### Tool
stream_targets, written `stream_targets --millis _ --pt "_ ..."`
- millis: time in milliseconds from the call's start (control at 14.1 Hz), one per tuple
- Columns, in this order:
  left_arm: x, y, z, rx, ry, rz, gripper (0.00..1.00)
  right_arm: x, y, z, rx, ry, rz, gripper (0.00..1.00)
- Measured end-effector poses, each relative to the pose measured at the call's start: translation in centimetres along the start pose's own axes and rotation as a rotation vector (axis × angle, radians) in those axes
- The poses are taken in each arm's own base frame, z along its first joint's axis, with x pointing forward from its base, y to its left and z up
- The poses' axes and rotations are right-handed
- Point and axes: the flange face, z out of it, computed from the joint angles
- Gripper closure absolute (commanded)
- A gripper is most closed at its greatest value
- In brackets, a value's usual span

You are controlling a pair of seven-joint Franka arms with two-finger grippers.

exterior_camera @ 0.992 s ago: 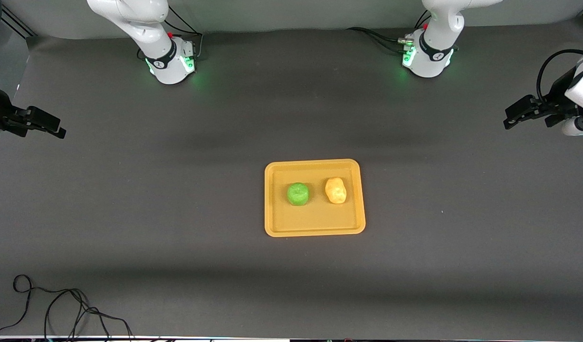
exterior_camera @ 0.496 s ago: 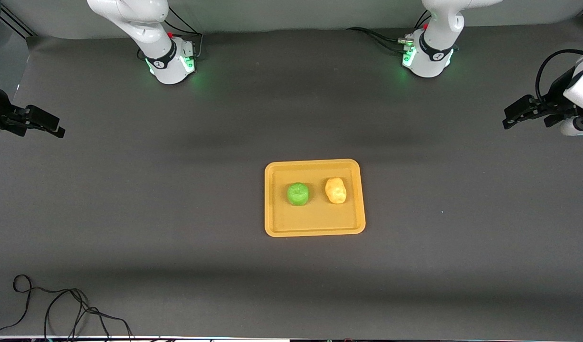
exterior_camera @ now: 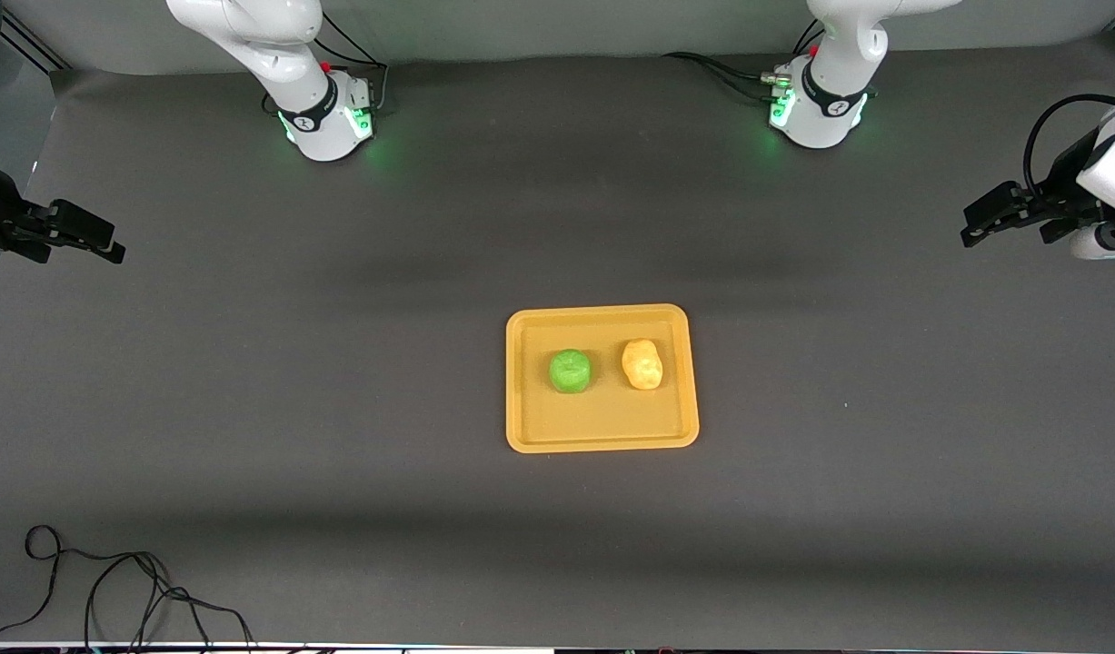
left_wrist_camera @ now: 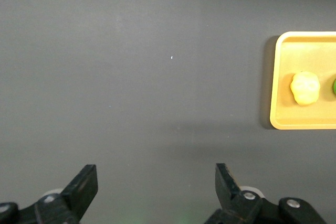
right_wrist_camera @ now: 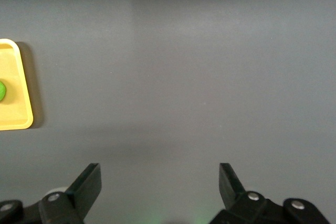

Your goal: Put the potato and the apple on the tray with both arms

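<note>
Covering the table (exterior_camera: 339,381), dark matte cloth.

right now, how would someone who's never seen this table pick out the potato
Find the orange-yellow tray in the middle of the dark table. Two small foods lie on it side by side, apart. The potato is the lumpy yellow-tan oval toward the left arm's end; its neighbour, the apple, is round and bright green.

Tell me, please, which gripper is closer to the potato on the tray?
Left. The left gripper hangs open over the left arm's end of the table, on the potato's side of the tray. The right gripper, open too, is past the apple.
</note>
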Motion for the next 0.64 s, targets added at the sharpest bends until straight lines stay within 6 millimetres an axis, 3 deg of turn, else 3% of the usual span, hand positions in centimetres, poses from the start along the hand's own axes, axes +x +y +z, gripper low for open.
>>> stream_targets --millis 638 --pt "-0.01 0.31 0.02 0.001 0.0 -0.005 0.0 0.04 -0.07 -0.03 0.002 0.003 -0.001 0.01"
